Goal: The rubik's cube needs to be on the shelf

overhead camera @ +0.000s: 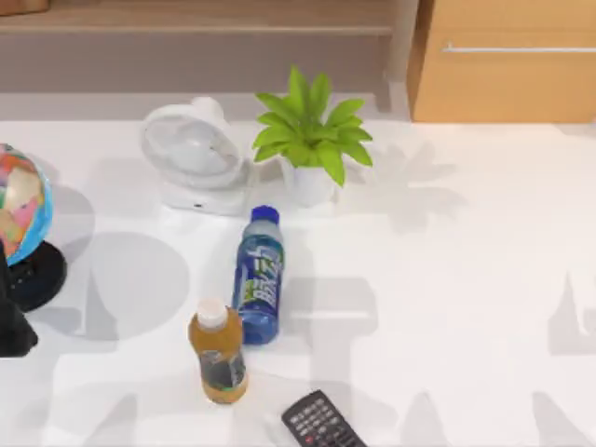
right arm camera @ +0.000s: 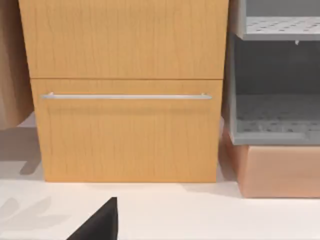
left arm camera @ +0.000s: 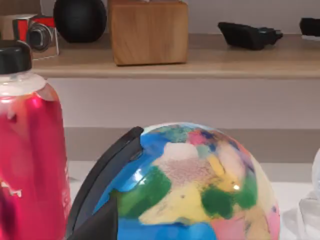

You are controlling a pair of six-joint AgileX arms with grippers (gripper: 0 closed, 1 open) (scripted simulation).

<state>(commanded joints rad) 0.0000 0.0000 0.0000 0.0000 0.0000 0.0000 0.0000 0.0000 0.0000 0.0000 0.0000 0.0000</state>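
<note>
White table (overhead camera: 447,279), seen from above. The left arm (overhead camera: 11,326) stands parked at the table's left edge, beside the globe (overhead camera: 19,205). A dark part of the left gripper (left arm camera: 100,225) shows at the edge of its wrist view, close behind the globe and facing the shelf; how far it is open cannot be told, and nothing is seen in its hold. A dark part of the right gripper (right arm camera: 100,222) sits low over the table, facing the drawer cabinet (right arm camera: 125,90) with its silver handle (right arm camera: 125,96); its state likewise cannot be told.

The shelf (overhead camera: 186,19) runs along the table's far side, left of the cabinet, and carries a wooden block (left arm camera: 148,31), a black ball (left arm camera: 80,17) and a red camera (left arm camera: 37,32).

The blue bottle (overhead camera: 259,275) has a green-and-white label and the red bottle (left arm camera: 27,150) white marks; neither can be read.
</note>
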